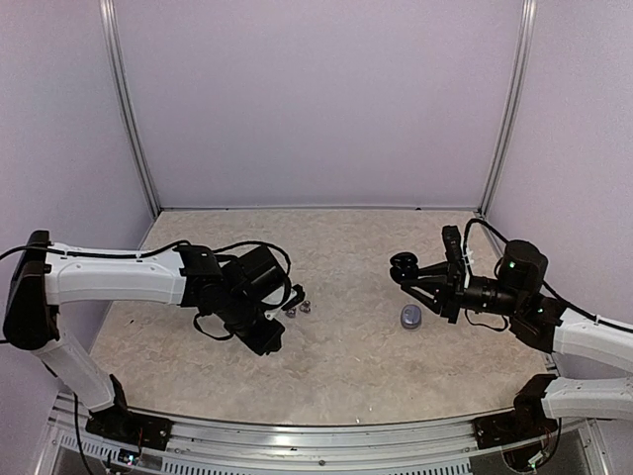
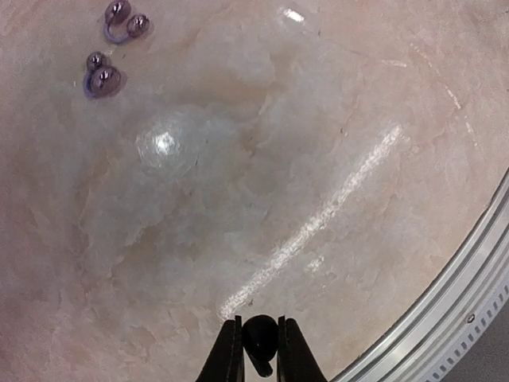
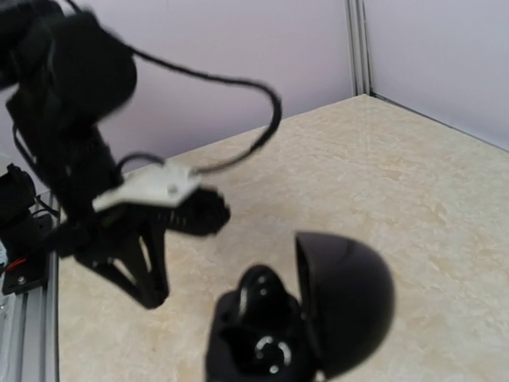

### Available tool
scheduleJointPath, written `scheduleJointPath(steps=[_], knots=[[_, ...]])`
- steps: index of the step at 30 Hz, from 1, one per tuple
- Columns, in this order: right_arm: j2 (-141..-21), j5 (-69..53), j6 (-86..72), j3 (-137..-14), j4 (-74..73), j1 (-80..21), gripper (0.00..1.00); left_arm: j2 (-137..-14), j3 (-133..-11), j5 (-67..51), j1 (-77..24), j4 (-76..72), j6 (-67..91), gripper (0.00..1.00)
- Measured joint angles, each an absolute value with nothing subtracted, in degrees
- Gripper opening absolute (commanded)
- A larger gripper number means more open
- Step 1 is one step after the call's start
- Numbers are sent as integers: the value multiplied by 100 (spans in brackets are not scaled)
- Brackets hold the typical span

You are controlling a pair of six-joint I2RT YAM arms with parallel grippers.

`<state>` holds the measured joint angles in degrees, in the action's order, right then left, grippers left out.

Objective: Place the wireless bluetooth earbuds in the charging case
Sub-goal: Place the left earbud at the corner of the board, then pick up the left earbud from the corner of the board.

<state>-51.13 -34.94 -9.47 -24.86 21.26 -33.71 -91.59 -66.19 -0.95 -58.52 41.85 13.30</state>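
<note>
Black earbud (image 2: 258, 336) tight between the left jaws, open black charging case (image 3: 338, 310) tight between the right jaws.

left of centre on the tabletop (image 1: 346, 371): two loose earbuds (image 1: 299, 309), side by side, just right of the left hand (image 1: 269, 344). between that hand's fingers, above the tabletop: a pinched earbud (image 2: 260, 341). right of centre: a round puck (image 1: 410, 316), flat on the tabletop, well apart from the loose pair. just behind and above it, in the right hand (image 1: 415, 280): the open charging case (image 1: 403, 264), a seated earbud (image 3: 258, 288) inside.
</note>
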Motion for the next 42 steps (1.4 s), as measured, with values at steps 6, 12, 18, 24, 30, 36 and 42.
scheduleJointPath(steps=[6,12,18,24,30,36,42], knots=[[-5120,-3555,-947,-2486,2128,-3371,0,-9172,-5837,-180,-5957,4458,2213,9],[-5186,-3625,-947,-2493,2128,-3371,0,-9190,-5518,-290,-5957,4580,2613,13],[-5183,-3642,-937,-2493,2126,-3371,0,-9415,-5516,-366,-5957,4580,2681,19],[-5166,-3640,-902,-2493,2115,-3371,0,-9649,-5533,-355,-5957,4639,2635,22],[-5076,-3638,-860,-2493,2038,-3371,0,-9789,-5645,-362,-5968,4748,2517,29],[-5072,-3636,-847,-2493,2021,-3371,0,-9968,-5861,-364,-5988,4967,2370,29],[-5046,-3621,-838,-2493,1999,-3371,0,-10077,-5983,-408,-5935,5118,2200,26]])
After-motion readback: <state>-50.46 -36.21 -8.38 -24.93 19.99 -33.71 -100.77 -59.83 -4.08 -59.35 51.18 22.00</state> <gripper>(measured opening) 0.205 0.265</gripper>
